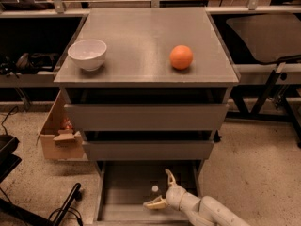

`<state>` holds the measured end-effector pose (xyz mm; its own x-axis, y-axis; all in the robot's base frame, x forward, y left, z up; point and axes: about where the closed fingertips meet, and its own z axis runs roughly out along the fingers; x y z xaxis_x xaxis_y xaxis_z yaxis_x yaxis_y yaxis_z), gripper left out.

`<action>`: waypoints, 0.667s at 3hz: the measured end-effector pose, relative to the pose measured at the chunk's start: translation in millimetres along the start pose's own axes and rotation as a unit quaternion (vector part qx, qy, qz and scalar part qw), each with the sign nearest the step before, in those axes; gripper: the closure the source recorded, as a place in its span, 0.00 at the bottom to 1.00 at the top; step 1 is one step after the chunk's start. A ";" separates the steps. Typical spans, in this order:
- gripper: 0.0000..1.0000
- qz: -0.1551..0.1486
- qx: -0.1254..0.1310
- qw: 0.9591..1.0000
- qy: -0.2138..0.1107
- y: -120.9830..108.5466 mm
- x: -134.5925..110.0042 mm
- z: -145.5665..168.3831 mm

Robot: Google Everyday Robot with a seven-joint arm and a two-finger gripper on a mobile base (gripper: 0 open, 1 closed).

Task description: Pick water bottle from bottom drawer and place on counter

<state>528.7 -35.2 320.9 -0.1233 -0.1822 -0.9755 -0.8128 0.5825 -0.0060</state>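
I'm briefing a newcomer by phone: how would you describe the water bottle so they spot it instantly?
Find the grey drawer cabinet; its bottom drawer stands open near the floor. Inside it, beside the open gripper, stands the water bottle: small, clear and white-capped, the only loose thing seen in that drawer.

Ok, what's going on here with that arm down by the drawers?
The robot's arm is reaching into the open bottom drawer. Its gripper is open, with the fingers spread around the small water bottle, which stands upright on the drawer floor and has not been lifted. Up on the counter sit a white bowl and an orange.
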 end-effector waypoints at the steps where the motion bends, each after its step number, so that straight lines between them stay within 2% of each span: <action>1: 0.00 0.009 -0.004 1.000 -0.002 10.2 19.8 17.6; 2: 0.19 0.017 -0.002 1.000 0.002 20.6 40.7 22.2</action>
<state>519.6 -13.1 276.2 -0.1537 -0.1655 -0.9741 -0.8099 0.5858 0.0283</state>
